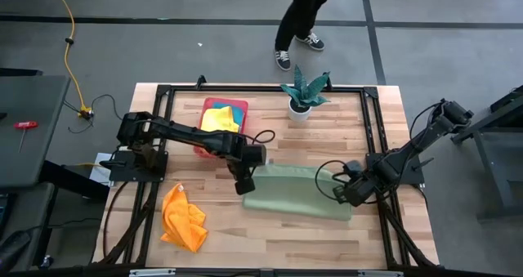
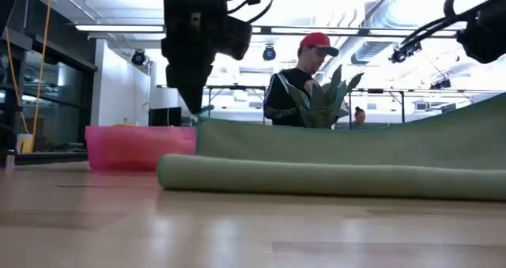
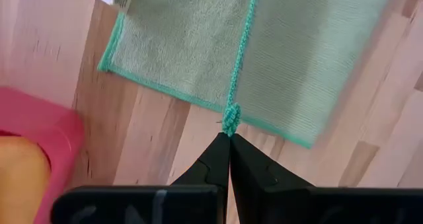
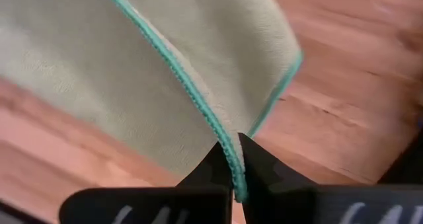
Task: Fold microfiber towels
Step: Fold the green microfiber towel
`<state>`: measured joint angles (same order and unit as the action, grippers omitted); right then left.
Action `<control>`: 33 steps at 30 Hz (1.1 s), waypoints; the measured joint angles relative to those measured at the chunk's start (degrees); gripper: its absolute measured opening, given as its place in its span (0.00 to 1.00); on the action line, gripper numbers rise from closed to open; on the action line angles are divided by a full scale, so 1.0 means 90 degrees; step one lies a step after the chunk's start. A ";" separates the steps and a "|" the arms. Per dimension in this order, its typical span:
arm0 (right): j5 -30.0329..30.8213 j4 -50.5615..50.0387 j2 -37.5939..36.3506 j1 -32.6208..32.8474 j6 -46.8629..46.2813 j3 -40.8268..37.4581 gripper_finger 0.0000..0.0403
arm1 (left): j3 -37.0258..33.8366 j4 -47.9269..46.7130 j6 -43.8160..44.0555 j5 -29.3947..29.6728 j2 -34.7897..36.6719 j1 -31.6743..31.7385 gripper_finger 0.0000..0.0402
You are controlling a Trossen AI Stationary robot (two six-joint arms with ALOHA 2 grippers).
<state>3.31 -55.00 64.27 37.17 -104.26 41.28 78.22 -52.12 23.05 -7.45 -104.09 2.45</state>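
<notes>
A: What are we working with?

B: A soft, light green microfiber towel with teal stitched edging [image 1: 296, 192], lying across the wooden bench [image 1: 270, 236] and stretched between the two sets of jaws. It is limp and light: in the low view it sags into a rounded roll along its near side and rises in a slack sheet behind, so it has no stiffness of its own.

A: Where is it held?

B: At the hem. The left gripper [image 3: 229, 137] is clenched on a bunched knot of teal edging right at its tips, with two layers of cloth hanging away beyond. The right gripper [image 4: 235, 159] is clamped on the teal border too, the cloth draping off ahead of its jaws.

A: Is that a good place to hold it?

B: I'd say so. The stitched edge is thicker than the pile and less likely to slide out. Pinched mid-panel, it would probably just pucker. It won't break, but an uneven pull would skew the fold.

A: What lies around it?

B: Beyond the left jaws, a rigid pink rectangular tray [image 1: 237, 105] holds a yellow cloth [image 1: 219, 118] over a teal one [image 1: 234, 112]. A crumpled orange cloth [image 1: 183, 217] sits well apart on the bench. A potted green plant [image 1: 304, 91] stands past the towel, and a person [image 2: 299, 86] beyond the bench.
</notes>
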 joint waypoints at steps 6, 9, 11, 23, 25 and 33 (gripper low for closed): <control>0.0032 -0.0220 0.0122 0.0000 -0.0419 0.0000 0.00 | 0.0000 0.0237 -0.0018 0.0655 -0.0002 0.0018 0.00; -0.0001 -0.0206 0.0268 0.0000 -0.0421 0.0000 0.00 | 0.0000 0.0293 -0.0018 0.0720 -0.0005 0.0021 0.00; -0.0004 -0.0192 0.0388 0.0000 -0.0421 0.0000 0.00 | 0.0000 0.0289 0.0008 0.0817 -0.0005 0.0015 0.00; 0.0327 -0.0165 0.0610 -0.0002 -0.0595 0.0000 0.00 | 0.0000 -0.0232 0.0487 0.1673 -0.0005 -0.0078 0.00; 0.0328 -0.0136 0.0610 -0.0002 -0.0594 0.0000 0.00 | 0.0000 -0.0223 0.0486 0.1725 -0.0005 -0.0080 0.00; 0.0327 -0.0142 0.0610 -0.0005 -0.0606 0.0000 0.00 | 0.0000 0.0022 0.0298 0.2007 -0.0005 -0.0072 0.00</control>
<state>6.25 -56.28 69.76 37.12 -109.71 41.28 78.22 -51.92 25.74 10.61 -104.14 1.80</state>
